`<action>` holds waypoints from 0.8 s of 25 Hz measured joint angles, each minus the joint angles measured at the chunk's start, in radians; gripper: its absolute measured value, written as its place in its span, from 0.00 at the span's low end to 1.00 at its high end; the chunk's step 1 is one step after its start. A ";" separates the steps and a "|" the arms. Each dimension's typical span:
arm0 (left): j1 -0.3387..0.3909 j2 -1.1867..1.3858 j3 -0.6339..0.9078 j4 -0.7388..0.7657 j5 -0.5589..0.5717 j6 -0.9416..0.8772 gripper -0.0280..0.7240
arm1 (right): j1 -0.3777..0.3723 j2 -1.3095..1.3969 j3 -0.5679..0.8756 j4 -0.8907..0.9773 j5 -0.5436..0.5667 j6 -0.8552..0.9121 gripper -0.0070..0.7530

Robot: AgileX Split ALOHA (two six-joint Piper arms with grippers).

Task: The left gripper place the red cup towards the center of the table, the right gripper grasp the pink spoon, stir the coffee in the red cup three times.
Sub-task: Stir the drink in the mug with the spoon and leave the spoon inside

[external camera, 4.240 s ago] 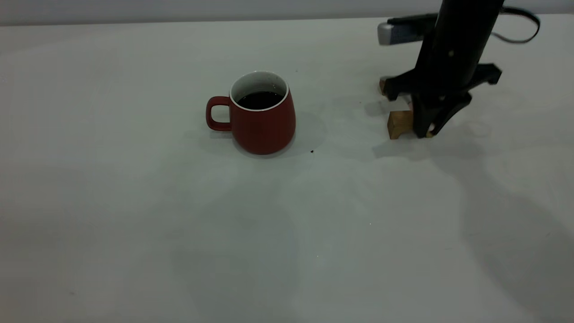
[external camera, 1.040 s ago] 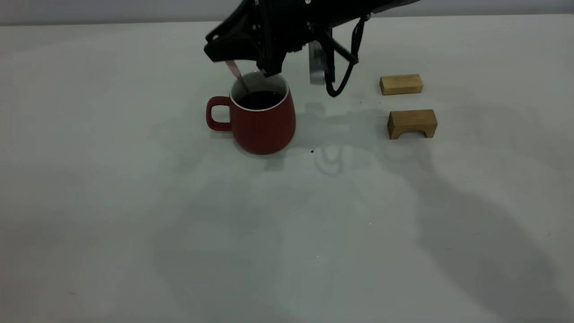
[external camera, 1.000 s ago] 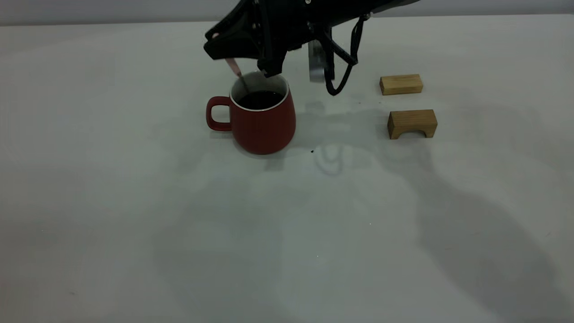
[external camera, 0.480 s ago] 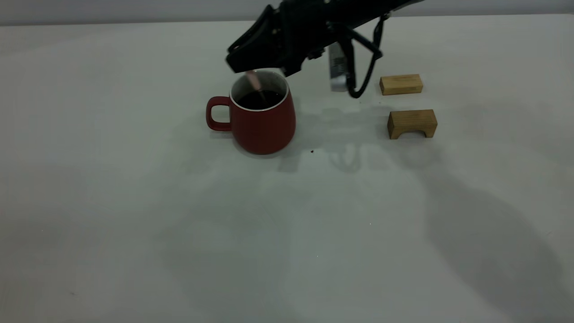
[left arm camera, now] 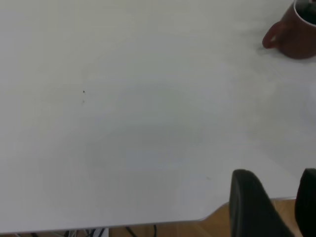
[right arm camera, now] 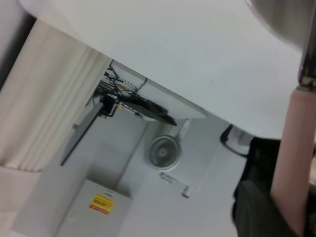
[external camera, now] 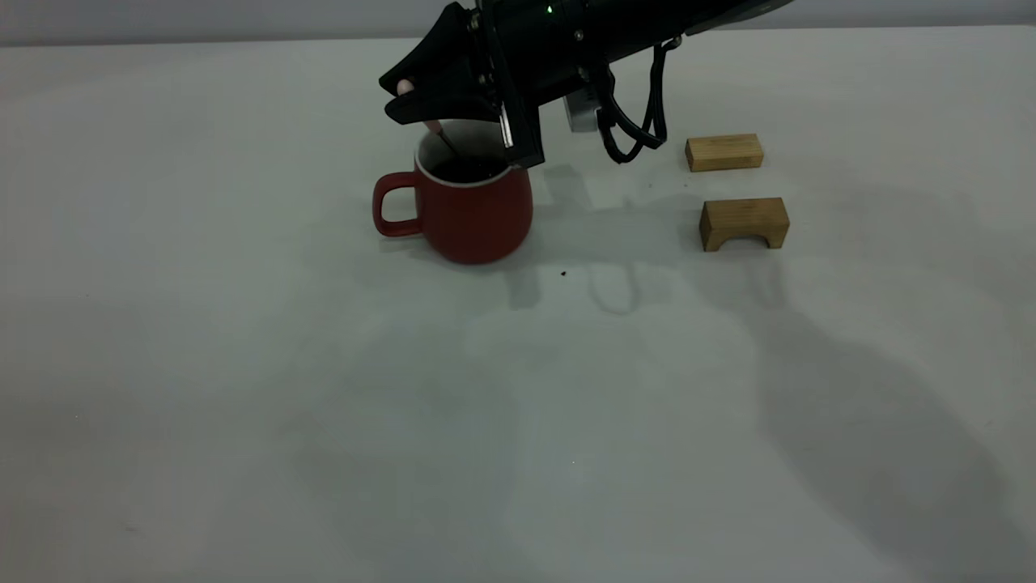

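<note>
The right gripper hangs over the red cup, its fingers clamped on the pink spoon, whose pale handle end shows at the fingers while the thin neck slants down into the coffee. The cup stands on the tabletop near the middle, handle toward the left arm's side, and a black part of the gripper's body sits right at the cup's rim. Two wooden blocks lie close together on the right arm's side. The left gripper is parked at the tabletop's edge, far from the cup, its fingers apart.

The risk here is contact — a finger or the spoon pressing on the rim could drag or tip the cup and slop coffee out. A loose hold on so slim a handle could also let the spoon twist or drop into the cup.
</note>
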 joint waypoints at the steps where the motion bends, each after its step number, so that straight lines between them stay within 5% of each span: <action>1: 0.000 0.000 0.000 0.000 0.000 0.000 0.43 | -0.001 0.000 0.000 0.000 -0.001 -0.026 0.20; 20: 0.000 0.000 0.000 0.000 0.000 0.000 0.43 | -0.018 0.000 0.000 -0.018 -0.024 0.077 0.23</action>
